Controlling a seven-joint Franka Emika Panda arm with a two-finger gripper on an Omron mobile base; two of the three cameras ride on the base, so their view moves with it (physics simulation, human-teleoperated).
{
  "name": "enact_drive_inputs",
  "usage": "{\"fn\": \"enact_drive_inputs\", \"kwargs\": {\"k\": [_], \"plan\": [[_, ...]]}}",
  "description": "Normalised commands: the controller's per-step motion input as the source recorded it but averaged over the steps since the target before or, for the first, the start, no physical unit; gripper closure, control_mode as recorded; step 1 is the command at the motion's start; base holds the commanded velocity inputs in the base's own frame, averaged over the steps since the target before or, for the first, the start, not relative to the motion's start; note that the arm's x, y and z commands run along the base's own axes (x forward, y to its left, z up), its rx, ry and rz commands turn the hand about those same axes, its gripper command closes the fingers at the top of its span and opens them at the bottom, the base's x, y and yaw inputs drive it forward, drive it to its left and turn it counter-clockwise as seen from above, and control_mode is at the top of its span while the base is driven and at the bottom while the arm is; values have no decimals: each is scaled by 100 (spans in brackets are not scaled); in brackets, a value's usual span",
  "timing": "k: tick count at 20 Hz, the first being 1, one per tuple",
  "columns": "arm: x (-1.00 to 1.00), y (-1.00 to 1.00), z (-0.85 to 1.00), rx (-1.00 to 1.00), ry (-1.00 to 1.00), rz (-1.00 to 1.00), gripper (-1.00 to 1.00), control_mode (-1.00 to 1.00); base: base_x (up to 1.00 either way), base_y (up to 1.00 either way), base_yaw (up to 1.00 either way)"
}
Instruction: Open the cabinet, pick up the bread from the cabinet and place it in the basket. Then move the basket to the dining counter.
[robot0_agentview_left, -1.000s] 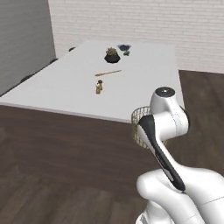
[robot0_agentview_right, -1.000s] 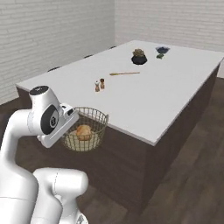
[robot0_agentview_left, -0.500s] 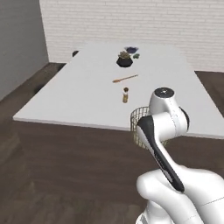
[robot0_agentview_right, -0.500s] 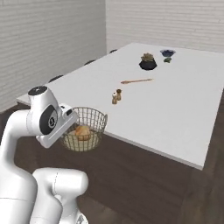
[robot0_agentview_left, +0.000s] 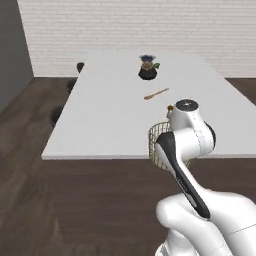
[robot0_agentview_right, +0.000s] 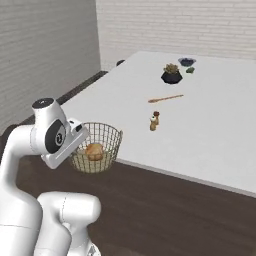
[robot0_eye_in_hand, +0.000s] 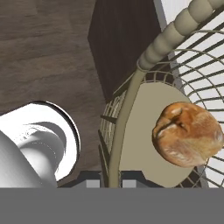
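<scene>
The gripper (robot0_eye_in_hand: 108, 183) is closed on the wall of the basket (robot0_eye_in_hand: 131, 109): in the hand view its two dark fingers (robot0_eye_in_hand: 89, 179) stand at the bottom with the tan bar along the top edge of the basket pressed between them. This bar runs on from the fingers into the thick beaded part of the same edge. The bread (robot0_eye_in_hand: 188, 133), a golden-brown lump, lies on the pale bottom inside the basket, to the right of the fingers and a little beyond them, not touching them.

In the right base view the basket (robot0_agentview_right: 102, 145) hangs in the air at the hand, just at the near edge of the dining counter (robot0_agentview_right: 200, 125), with the bread (robot0_agentview_right: 93, 151) inside it. In the left base view the basket (robot0_agentview_left: 159, 140) shows partly behind the arm, also at the near edge of the dining counter (robot0_agentview_left: 110, 105).

Far beyond the fingers, on the white top, there are a small brown shaker (robot0_agentview_right: 154, 121), a wooden spoon (robot0_agentview_right: 165, 98), a dark pot with a plant (robot0_agentview_right: 171, 74) and a dark bowl (robot0_agentview_right: 187, 62).
</scene>
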Motion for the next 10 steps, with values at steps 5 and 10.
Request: {"fn": "enact_drive_inputs", "kwargs": {"k": [5, 10], "plan": [[0, 0, 0, 0, 0, 0, 100, 100, 47, 100, -28], [0, 0, 0, 0, 0, 0, 100, 100, 48, 100, -19]]}}
